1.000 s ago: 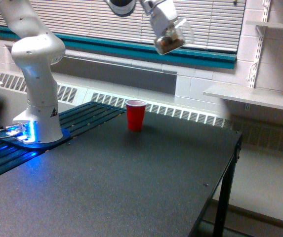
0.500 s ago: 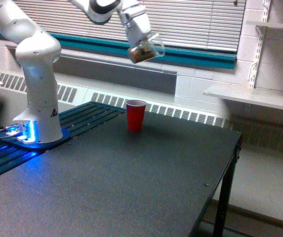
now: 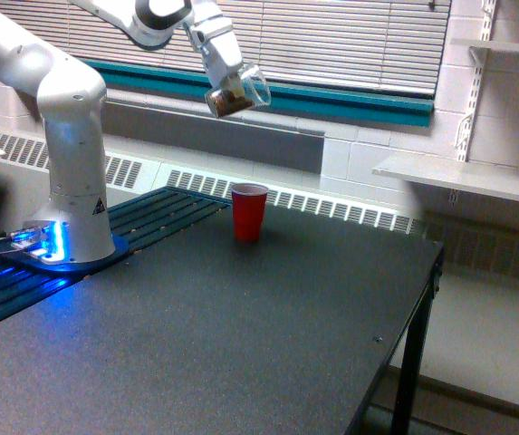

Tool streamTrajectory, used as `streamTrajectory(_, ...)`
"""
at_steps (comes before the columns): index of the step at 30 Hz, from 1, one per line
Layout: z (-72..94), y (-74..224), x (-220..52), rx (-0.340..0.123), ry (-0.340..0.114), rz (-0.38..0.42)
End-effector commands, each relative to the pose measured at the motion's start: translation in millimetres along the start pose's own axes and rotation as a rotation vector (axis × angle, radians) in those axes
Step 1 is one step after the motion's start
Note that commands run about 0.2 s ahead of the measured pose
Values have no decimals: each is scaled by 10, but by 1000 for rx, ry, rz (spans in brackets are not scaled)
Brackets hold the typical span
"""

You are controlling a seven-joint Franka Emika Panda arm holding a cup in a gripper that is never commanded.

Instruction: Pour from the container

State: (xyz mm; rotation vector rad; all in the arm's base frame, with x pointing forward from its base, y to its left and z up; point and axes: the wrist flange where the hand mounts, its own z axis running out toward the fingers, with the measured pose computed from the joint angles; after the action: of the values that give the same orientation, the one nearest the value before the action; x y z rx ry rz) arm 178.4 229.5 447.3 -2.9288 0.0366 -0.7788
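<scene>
1. The table [image 3: 241,344] lies dark and wide, with bare top all round and its edge falling away on the exterior view's right.
2. The red cup [image 3: 249,211] stands upright near the back, mouth up, likely the receiver.
3. The gripper [image 3: 225,77], clamped on the clear cup [image 3: 237,92], carries it tilted high above the red one, brown contents inside.
</scene>
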Motion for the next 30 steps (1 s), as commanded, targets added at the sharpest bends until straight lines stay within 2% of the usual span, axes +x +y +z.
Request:
streamTrajectory(1, 77, -17, -124, -11, -42, 58)
streamTrajectory(13, 132, -130, -126, 0, -101, 107)
streamTrajectory(30, 301, -338, -117, -6, -178, 179)
